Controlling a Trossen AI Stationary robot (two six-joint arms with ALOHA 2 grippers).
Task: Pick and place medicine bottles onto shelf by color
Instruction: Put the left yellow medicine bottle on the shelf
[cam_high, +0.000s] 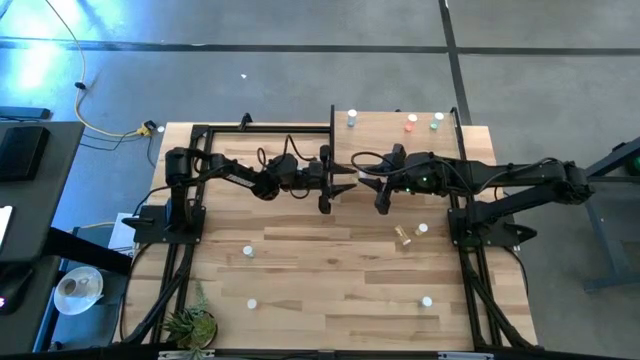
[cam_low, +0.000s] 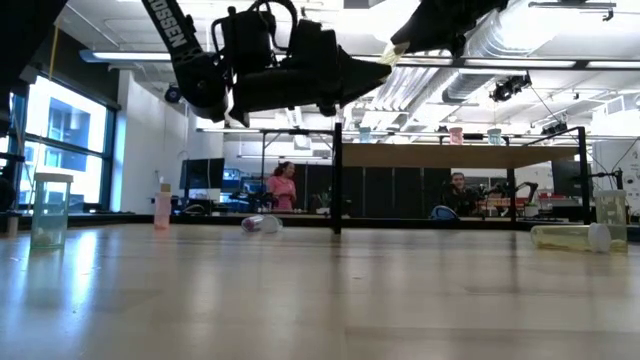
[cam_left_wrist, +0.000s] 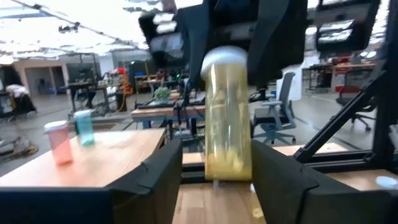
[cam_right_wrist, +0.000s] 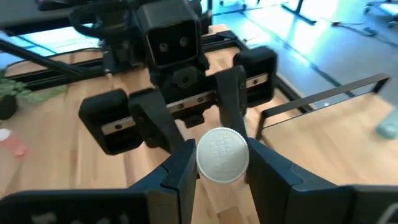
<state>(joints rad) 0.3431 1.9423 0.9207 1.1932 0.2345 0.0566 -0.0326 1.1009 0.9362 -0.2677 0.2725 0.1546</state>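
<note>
A yellow medicine bottle with a white cap hangs above the table's middle, where both grippers meet. My right gripper is shut on its cap end. My left gripper is open, with one finger on each side of the bottle's lower body. The shelf, a pale board with black uprights, stands at the far right. A few bottles stand on the shelf. Other bottles stand or lie loose on the tabletop. My right gripper pinches the bottle's white cap between its two fingers, one on each side of the cap. It comes from the table's right, slanting slightly down. The bottle is clear of the table, roughly upright, cap up, its yellow body below the fingers. My left gripper: one finger lies close against the bottle's lower body, and I cannot tell whether it touches.
A yellow bottle lies on the table near the right arm's base, with another bottle beside it. Single bottles stand nearer the front. A small plant sits at the near left corner. People sit in the room beyond.
</note>
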